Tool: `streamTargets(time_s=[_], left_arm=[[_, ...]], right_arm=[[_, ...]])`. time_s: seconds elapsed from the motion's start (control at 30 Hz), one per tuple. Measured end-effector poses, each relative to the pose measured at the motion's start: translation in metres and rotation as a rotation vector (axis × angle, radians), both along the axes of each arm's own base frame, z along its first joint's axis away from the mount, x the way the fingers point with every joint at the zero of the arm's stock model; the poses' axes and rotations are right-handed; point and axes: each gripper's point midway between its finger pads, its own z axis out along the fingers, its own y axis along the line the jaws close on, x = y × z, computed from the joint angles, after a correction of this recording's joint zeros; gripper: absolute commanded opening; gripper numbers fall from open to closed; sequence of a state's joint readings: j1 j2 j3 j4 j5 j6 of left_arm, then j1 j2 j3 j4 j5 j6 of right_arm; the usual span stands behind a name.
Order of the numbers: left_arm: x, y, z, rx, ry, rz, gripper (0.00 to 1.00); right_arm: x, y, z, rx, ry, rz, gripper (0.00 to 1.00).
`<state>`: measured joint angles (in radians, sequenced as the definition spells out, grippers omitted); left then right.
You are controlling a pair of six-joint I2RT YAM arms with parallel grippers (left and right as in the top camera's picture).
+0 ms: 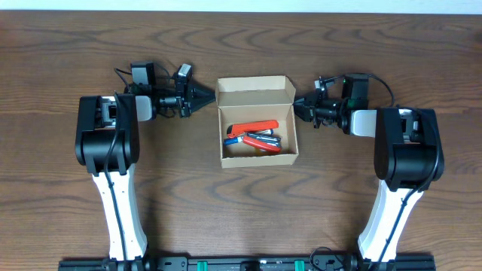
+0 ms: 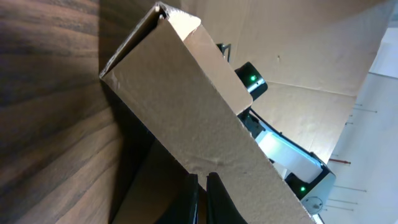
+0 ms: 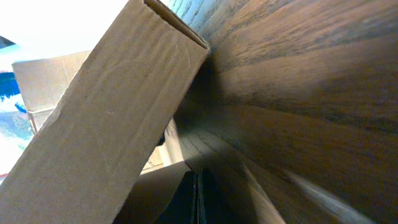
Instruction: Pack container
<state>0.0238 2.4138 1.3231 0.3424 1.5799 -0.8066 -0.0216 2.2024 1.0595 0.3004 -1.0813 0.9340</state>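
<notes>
The container (image 1: 258, 156) is a small tan cardboard box in the middle of the table, open, with its flap lid (image 1: 254, 90) standing up at the far side. Inside lie an orange item (image 1: 252, 127) and several pens (image 1: 262, 140). My left gripper (image 1: 212, 96) is shut, with its tip at the lid's left end. My right gripper (image 1: 297, 105) is shut, with its tip at the lid's right end. The left wrist view shows the cardboard (image 2: 186, 106) right above the closed fingers (image 2: 202, 186). The right wrist view shows cardboard (image 3: 106, 124) beside the closed fingers (image 3: 198, 190).
The box stands on a dark wooden table (image 1: 241, 211). Both arm bases (image 1: 109, 143) (image 1: 407, 147) stand to either side of it. The right arm (image 2: 280, 149) shows behind the box in the left wrist view.
</notes>
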Motion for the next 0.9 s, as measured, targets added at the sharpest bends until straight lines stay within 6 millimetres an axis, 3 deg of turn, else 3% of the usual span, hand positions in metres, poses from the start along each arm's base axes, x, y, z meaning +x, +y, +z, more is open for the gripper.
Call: streamTargets(time_s=[0.3, 0.6, 0.9], left_arm=[[-0.001, 0.0, 0.001, -0.005, -0.004, -0.006, 0.06], [-0.001, -0.001, 0.002, -0.007, -0.039, -0.009, 0.06], [0.004, -0.018, 0.003, 0.002, -0.094, -0.02, 0.06]], right_arm=[[0.014, 0.006, 0.019, 0.008, -0.165, 0.023, 0.01], [0.014, 0.011, 0.032, 0.038, -0.236, 0.063, 0.01], [0.012, 0.02, 0.043, 0.069, -0.279, 0.111, 0.02]])
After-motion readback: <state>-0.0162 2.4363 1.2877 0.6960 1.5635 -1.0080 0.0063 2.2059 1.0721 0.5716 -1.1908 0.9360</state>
